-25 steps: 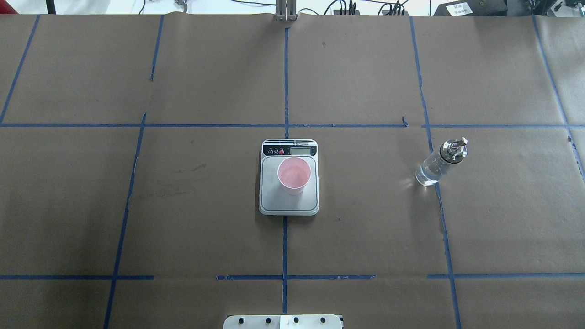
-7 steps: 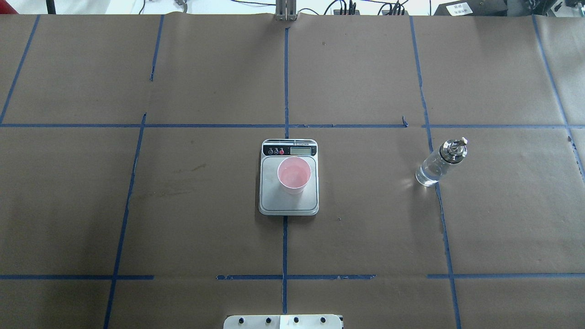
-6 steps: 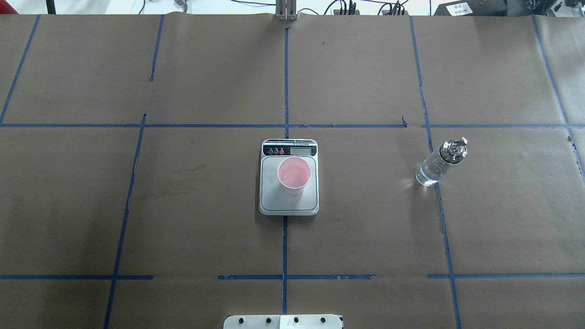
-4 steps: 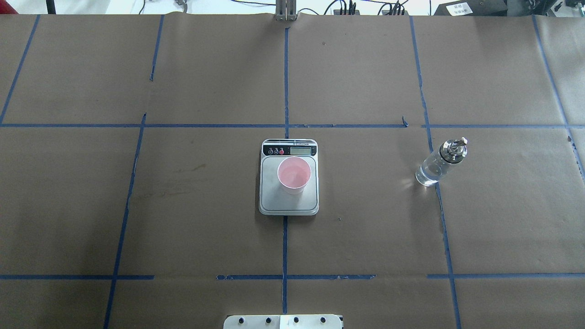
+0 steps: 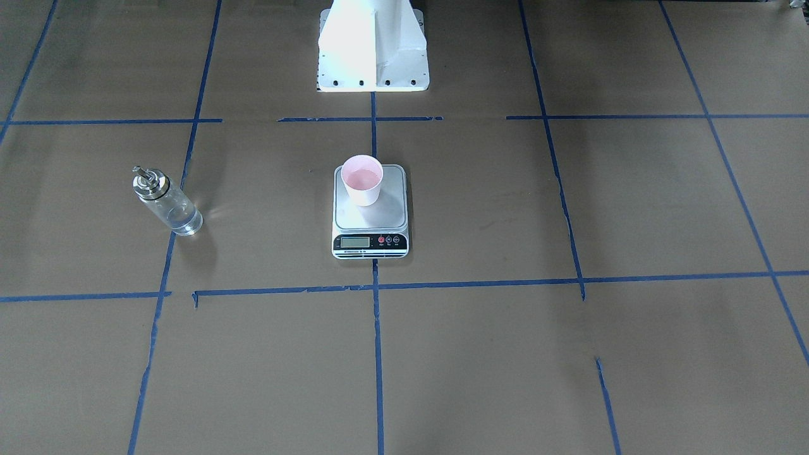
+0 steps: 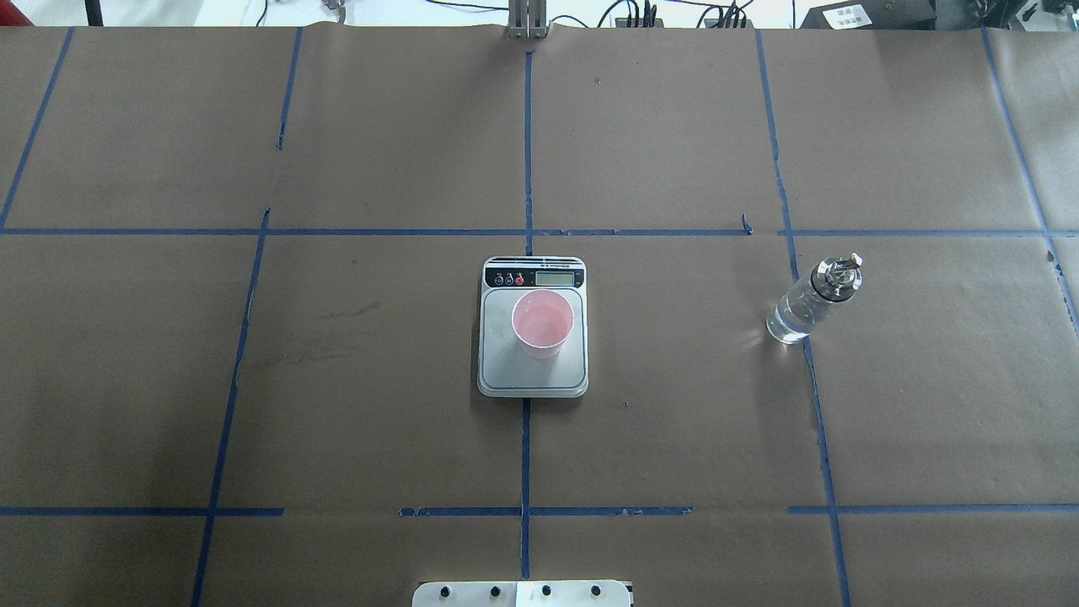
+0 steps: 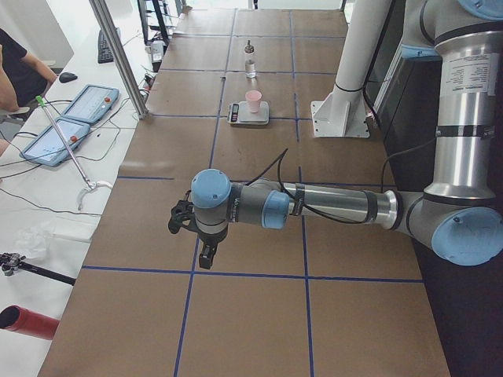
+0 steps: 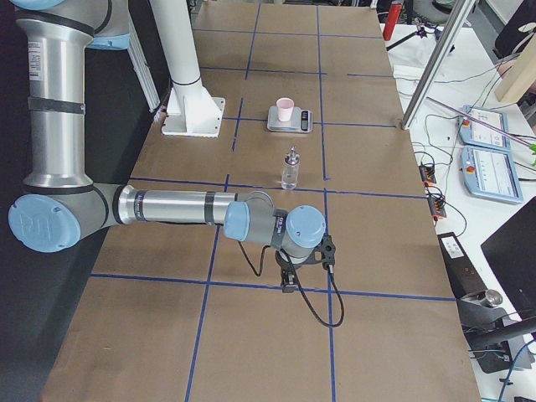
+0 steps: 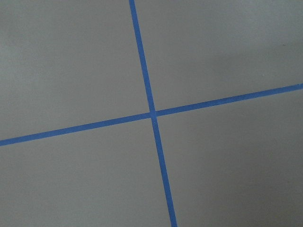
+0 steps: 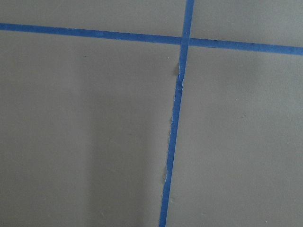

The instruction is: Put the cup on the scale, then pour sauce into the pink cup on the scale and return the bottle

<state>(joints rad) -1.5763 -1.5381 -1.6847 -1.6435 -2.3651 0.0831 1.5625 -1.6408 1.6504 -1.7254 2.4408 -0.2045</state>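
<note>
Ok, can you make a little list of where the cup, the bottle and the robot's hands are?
cup: pink, upright on the scale
scale: middle of the table
bottle: upright on the table, robot's right side, apart from the scale, unheld
sauce: clear, low in the bottle
left gripper: away from everything, empty; open or shut unclear
right gripper: the same

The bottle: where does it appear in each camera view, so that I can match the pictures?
Exterior front-facing: the bottle at left, mid-height.
Overhead exterior: bottle at right, mid-height.
Exterior left: bottle top centre, beyond the scale.
Exterior right: bottle centre, nearer than the scale.
Left wrist-mounted: absent.
Right wrist-mounted: absent.
Shared landmark: the scale carrying the cup.
</note>
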